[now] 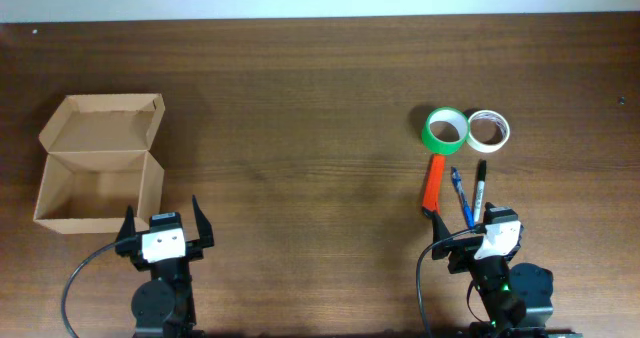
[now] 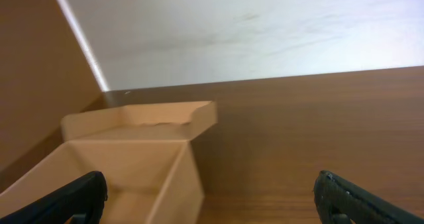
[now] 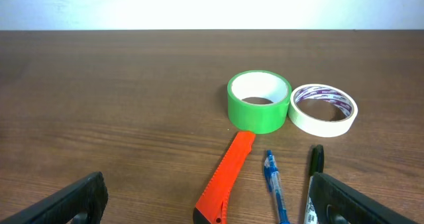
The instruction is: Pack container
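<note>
The container [image 1: 98, 163] is a small brown cardboard box at the table's left, its flap lid open toward the back; it also shows in the left wrist view [image 2: 132, 164]. My left gripper [image 1: 163, 228] is open and empty just right of the box's front corner. At the right lie a green tape roll [image 1: 445, 129], a white tape roll [image 1: 489, 129], an orange box cutter [image 1: 434, 183], a blue pen [image 1: 461, 198] and a black marker [image 1: 480, 185]. My right gripper [image 1: 482, 236] is open and empty just in front of them; the items show in the right wrist view [image 3: 228, 177].
A dark wooden table [image 1: 300, 118] carries everything. A pale wall runs along its far edge [image 2: 265, 38].
</note>
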`<state>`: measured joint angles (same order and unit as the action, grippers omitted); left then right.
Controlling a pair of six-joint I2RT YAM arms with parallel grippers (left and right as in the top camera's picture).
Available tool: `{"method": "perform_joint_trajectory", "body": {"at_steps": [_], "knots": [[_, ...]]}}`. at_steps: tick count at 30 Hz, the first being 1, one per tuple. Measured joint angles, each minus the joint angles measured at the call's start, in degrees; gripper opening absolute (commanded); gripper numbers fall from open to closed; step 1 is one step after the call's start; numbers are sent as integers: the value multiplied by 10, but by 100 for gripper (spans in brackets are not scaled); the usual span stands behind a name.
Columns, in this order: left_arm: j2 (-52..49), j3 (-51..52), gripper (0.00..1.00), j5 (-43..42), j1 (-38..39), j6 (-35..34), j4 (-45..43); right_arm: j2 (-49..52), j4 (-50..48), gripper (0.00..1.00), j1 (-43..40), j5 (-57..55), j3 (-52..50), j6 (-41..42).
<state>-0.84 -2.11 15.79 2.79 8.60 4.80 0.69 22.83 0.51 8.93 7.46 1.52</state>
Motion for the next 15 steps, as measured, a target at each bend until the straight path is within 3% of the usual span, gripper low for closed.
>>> {"method": "perform_joint_trajectory", "body": {"at_steps": [8, 12, 15], "knots": [[-2, -36, 99, -97, 0, -7, 11, 0, -10, 99, 0, 16, 3, 26], [-48, -137, 100, -97, 0, -9, 83, 43, 8, 99, 0, 8, 56, 45], [-135, -236, 100, -89, 0, -10, 115, 137, 20, 99, -9, -8, 148, 39]]}}
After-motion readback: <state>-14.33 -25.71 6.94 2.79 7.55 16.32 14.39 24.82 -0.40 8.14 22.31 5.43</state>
